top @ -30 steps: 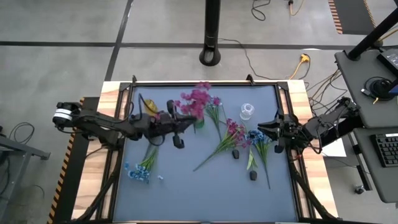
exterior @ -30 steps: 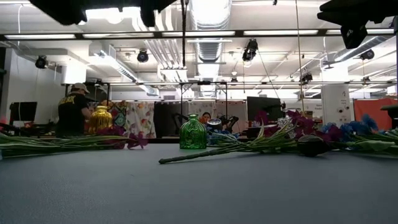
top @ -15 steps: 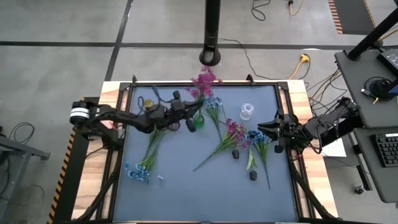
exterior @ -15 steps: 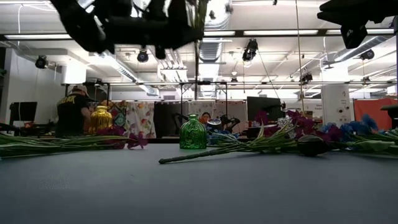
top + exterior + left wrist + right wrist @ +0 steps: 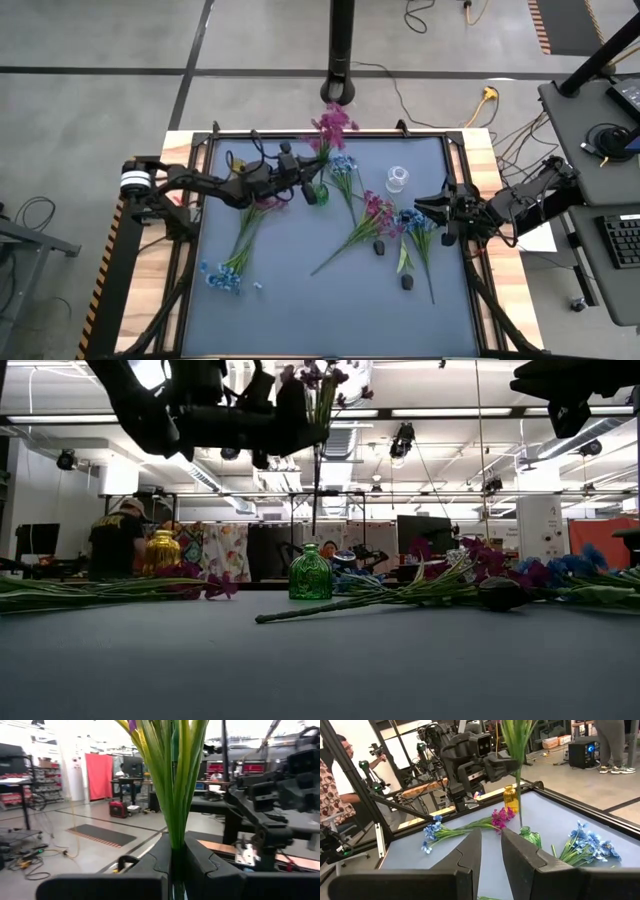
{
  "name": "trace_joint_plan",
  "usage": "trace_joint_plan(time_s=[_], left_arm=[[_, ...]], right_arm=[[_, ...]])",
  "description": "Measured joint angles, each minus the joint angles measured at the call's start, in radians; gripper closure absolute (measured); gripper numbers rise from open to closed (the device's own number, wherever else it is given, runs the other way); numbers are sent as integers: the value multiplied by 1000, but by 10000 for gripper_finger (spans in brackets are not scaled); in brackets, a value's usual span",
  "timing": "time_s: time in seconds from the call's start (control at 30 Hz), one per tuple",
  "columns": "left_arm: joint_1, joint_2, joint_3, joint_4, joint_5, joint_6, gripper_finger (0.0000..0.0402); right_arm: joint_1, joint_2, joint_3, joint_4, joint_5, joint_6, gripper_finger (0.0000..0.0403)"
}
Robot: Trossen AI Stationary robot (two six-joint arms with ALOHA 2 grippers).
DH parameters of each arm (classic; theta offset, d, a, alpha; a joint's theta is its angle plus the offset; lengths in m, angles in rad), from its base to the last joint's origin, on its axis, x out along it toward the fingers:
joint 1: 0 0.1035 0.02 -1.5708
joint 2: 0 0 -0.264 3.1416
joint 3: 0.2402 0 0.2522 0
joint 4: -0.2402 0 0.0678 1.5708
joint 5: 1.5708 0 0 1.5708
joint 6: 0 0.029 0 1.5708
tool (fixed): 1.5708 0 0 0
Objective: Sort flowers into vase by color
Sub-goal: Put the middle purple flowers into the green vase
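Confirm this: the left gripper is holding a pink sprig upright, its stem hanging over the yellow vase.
Not the yellow vase. The right wrist view shows the left gripper holding the pink sprig upright with its stem hanging over the green vase; the low view agrees. The yellow one stands farther back.

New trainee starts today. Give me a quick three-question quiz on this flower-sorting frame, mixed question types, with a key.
1. True or false: the left gripper is shut on a pink sprig held stem-down above the green vase.
2. Which gripper is open and empty? A) left B) right C) both
3. Fill in: the sprig lying on the mat nearest its left front corner has ___ blooms.

Key
1. True; the low view shows the stem hanging over the green vase.
2. B; the right gripper waits open by the right edge, near the blue and pink sprigs.
3. Light blue; the blue sprig.
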Motion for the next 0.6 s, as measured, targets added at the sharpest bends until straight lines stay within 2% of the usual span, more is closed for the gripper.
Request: trace_joint_plan(time_s=[0.2, 0.6], left_arm=[[38, 8, -6, -2, 29, -3, 397], [40, 12, -6, -23, 46, -28, 397]], right_arm=[[0, 0, 0, -5, 0, 1, 335], [0, 0, 0, -12, 0, 1, 335]])
